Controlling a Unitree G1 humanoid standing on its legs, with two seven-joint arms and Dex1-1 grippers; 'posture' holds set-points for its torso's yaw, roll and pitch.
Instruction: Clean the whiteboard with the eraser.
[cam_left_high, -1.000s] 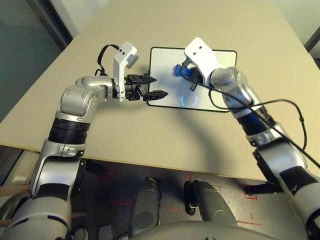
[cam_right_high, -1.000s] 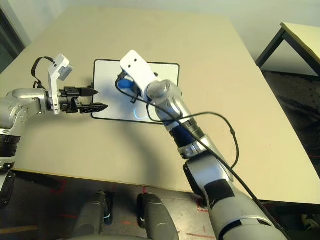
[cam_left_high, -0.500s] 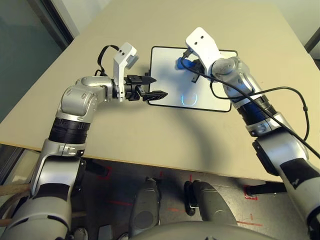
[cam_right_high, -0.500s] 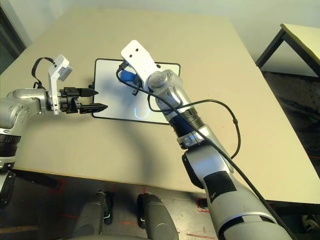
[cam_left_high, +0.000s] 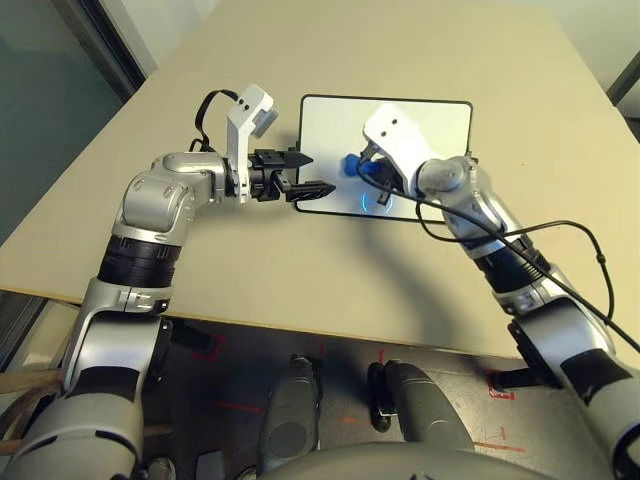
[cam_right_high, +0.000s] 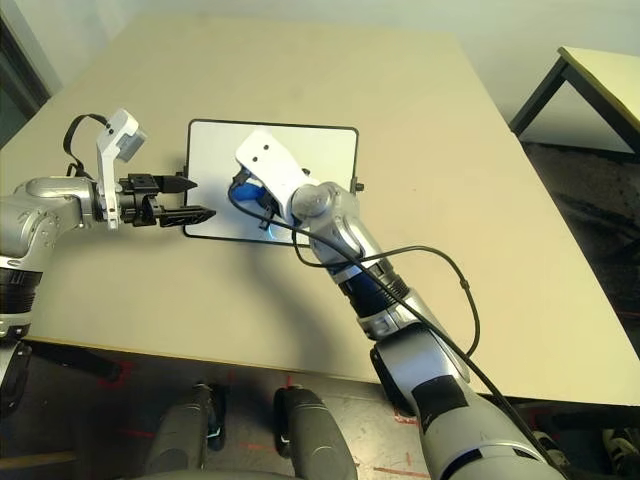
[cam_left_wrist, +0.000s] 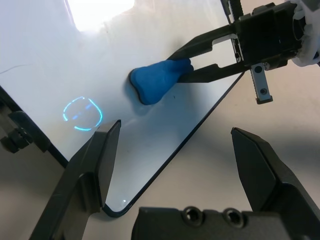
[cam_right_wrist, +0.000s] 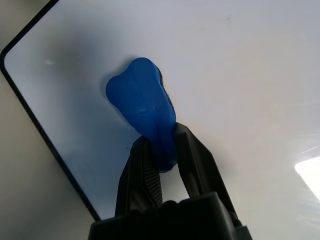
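In the head's view, the whiteboard (cam_left_high: 340, 118) lies flat on the table (cam_left_high: 260, 280), its thin black frame all round and a small black side knob (cam_right_high: 360, 187) at its right-hand edge; the left gripper (cam_left_high: 324, 174) stands at the board's left edge with its two fingers well parted, nothing between them, their tips reaching over the frame in the picture; the right gripper (cam_left_high: 370, 170) is over the board, with the blue eraser (cam_left_high: 352, 165) at its fingers and a black cable (cam_left_high: 540, 228) looping along the right arm (cam_left_high: 525, 245); part of a pale blue arc (cam_left_high: 366, 203) shows beside it

In the left wrist view, the left gripper's fingers are spread wide and empty; beyond them the right gripper pinches one end of the eraser, whose free end points away over the white surface; a broken light-blue ring and a thin dark stroke (cam_left_wrist: 14, 68) show on the board, apart from the eraser;

In the right wrist view, the fingers are parted only by the eraser's narrow end, gripped between them; its broad end sticks out past the tips, over the board and inside the frame; whether it touches the surface, I cannot tell
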